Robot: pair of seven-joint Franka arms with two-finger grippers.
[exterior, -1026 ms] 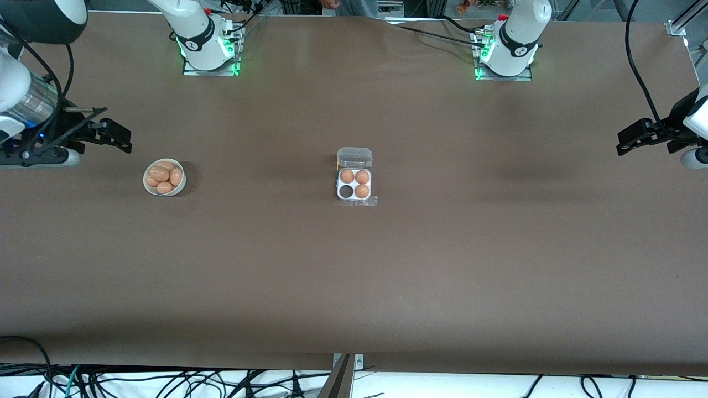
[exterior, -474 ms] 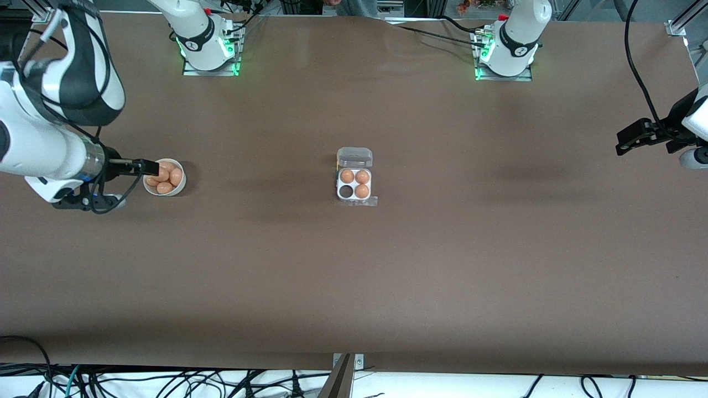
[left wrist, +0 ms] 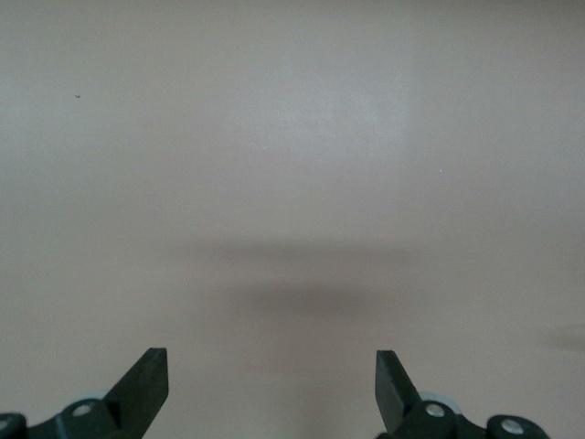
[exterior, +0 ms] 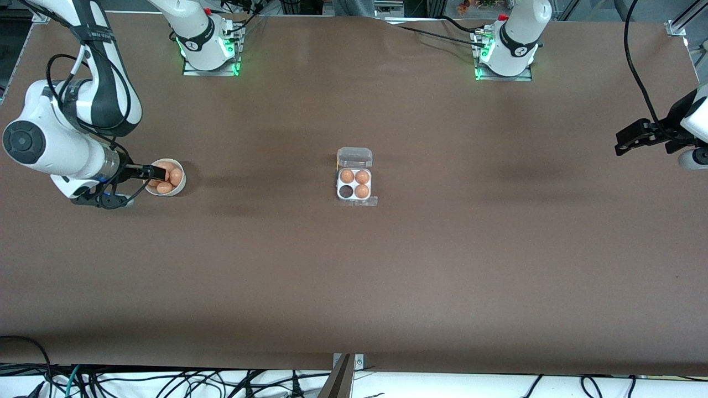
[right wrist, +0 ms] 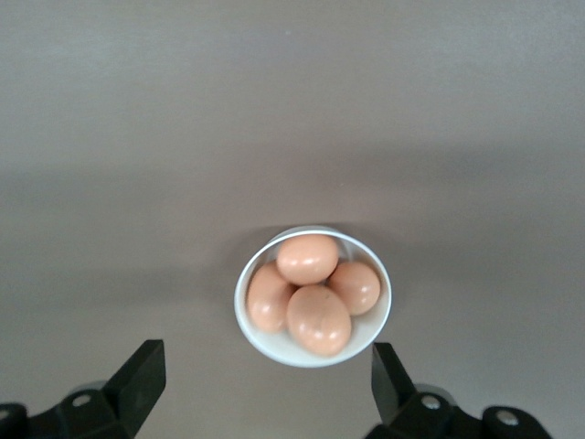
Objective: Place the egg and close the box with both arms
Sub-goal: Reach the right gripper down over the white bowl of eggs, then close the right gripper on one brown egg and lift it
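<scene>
We see the box [exterior: 354,182] lying in the middle of the table [exterior: 442,249], well apart from both grippers, its clear lid [exterior: 354,157] folded back toward the robots' bases and its white tray holding three brown eggs with one cell dark and unfilled, the cell nearer the camera on the right arm's side. The right gripper [exterior: 157,174] hangs over the bowl [exterior: 180,185] toward the right arm's end of the table, its black fingers [right wrist: 137,380] spread wide with nothing between them; in the right wrist view the bowl [right wrist: 311,352] sits between the two fingertips and below them, and we count four eggs [right wrist: 318,318] heaped in it, one riding on top of the others. The left gripper [exterior: 628,141] waits over the left arm's end of the table, far from the box, its fingers [left wrist: 146,384] likewise apart and holding nothing, with only bare table under it in the left wrist view. We can read no writing on the box, the bowl or the eggs; a small round mark shows on each arm's base, too small to make out. The table is a matte brown sheet, faintly rippled near the bases; the bowl is round, smooth and white; the eggs are smooth, oval and tan; the tray is square with rounded corners
</scene>
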